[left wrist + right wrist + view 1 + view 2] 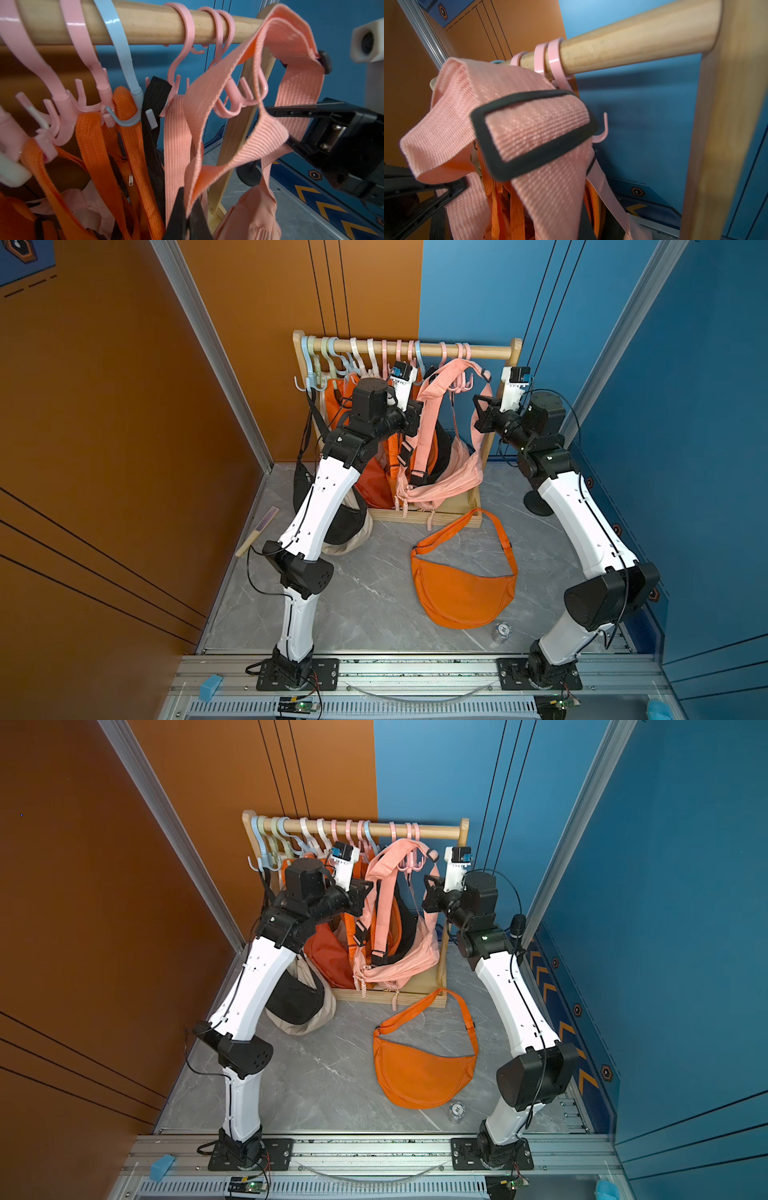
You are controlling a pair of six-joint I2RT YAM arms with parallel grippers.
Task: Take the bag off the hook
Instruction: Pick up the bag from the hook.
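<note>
Pink strap (pixel 207 99) pinched by left gripper (pixel 186 216), right gripper (pixel 278 126)

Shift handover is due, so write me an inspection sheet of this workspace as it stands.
Surface: grey marbled table, no spills seen.
Job's things: pink bag hangs at the wooden rack; its pink strap is raised beside the pink hooks; whether it is off cannot be told.
Clutter: orange bag lying flat; black bag and beige bag by the left arm; folded fan; small round object; blue block.
Grippers: left gripper and right gripper both shut on the pink strap.
Cables: black cables loop along both arms; no snag seen.
Surroundings: orange and blue wall panels, aluminium posts.
</note>
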